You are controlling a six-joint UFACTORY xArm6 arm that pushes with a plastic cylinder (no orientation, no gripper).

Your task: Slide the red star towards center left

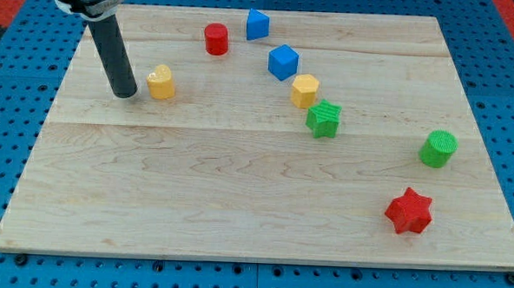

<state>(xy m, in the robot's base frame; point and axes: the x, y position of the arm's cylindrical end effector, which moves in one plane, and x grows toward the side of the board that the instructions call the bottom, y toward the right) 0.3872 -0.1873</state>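
The red star (pixel 409 211) lies near the view's bottom right of the wooden board (pixel 194 185). My tip (pixel 125 94) rests on the board at the upper left, far from the star. It stands just left of a yellow block (pixel 161 82), with a small gap between them.
A red cylinder (pixel 215 39) and a blue block (pixel 258 24) sit near the top. A blue cube (pixel 283 62), a yellow hexagonal block (pixel 304 90) and a green star (pixel 324 119) run diagonally at centre right. A green cylinder (pixel 438 148) stands above the red star.
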